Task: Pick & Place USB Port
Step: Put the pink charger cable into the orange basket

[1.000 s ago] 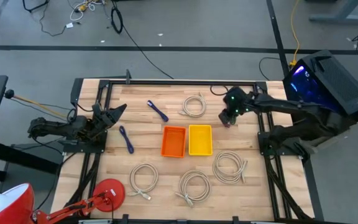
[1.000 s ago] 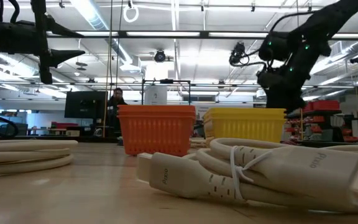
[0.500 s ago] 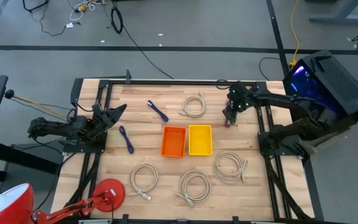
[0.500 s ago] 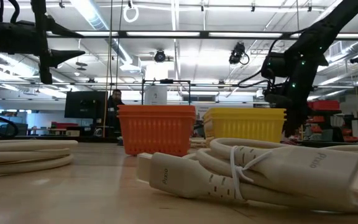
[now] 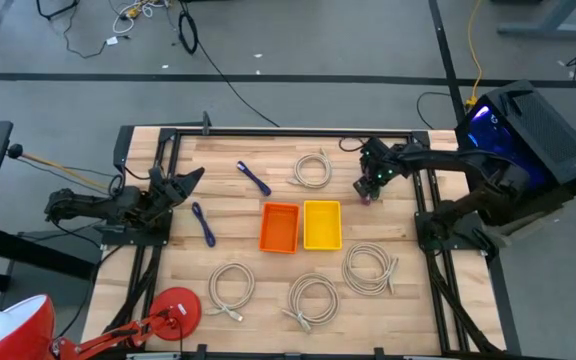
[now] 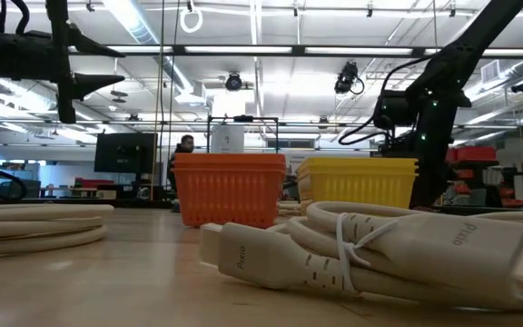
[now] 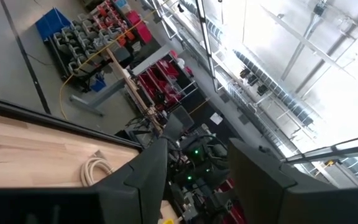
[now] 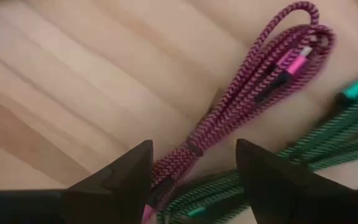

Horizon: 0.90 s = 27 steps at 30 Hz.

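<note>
The right gripper (image 8: 191,177), jaws spread, hangs over the pink cable (image 8: 241,106) at the desk's far right. Next it likely drops and pinches it. The left gripper (image 5: 183,182) waits spread at the left.

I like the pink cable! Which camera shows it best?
The right wrist view: the pink braided cable fills the picture, lying folded on the wood beside a green cable, ahead of the open right gripper. The high view shows only a speck under that gripper. The other views do not show it.
</note>
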Each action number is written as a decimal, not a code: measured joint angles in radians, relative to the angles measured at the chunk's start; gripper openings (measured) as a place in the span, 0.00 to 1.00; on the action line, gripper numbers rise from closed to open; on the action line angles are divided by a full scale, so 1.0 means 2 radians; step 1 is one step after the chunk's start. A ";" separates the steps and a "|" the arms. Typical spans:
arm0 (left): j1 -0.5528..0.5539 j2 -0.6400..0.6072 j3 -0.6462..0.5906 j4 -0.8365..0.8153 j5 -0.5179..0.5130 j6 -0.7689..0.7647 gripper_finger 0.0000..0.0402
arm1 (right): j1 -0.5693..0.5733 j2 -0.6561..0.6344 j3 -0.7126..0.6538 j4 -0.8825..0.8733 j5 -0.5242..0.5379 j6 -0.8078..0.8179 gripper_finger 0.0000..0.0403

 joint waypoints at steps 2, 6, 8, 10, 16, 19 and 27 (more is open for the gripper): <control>0.000 0.000 0.000 -0.001 0.000 0.000 0.44 | 0.006 0.011 0.000 0.013 -0.001 0.000 0.57; 0.000 0.000 0.000 -0.002 0.000 0.000 0.44 | 0.009 0.025 0.001 0.022 0.001 0.019 0.45; 0.000 0.000 0.000 -0.002 0.000 0.000 0.44 | 0.009 0.027 0.001 0.022 0.007 0.023 0.29; 0.000 0.000 0.000 -0.001 0.000 0.000 0.44 | 0.009 0.027 0.001 0.026 0.003 0.020 0.11; 0.000 0.000 0.000 -0.001 0.020 -0.036 0.44 | 0.019 0.002 -0.001 0.046 -0.063 0.043 0.04; 0.001 0.000 0.000 -0.001 0.047 -0.053 0.44 | 0.042 -0.044 0.008 0.080 -0.095 0.067 0.04; 0.001 0.007 0.005 0.037 0.075 -0.043 0.44 | 0.149 -0.106 0.150 0.080 -0.044 0.083 0.04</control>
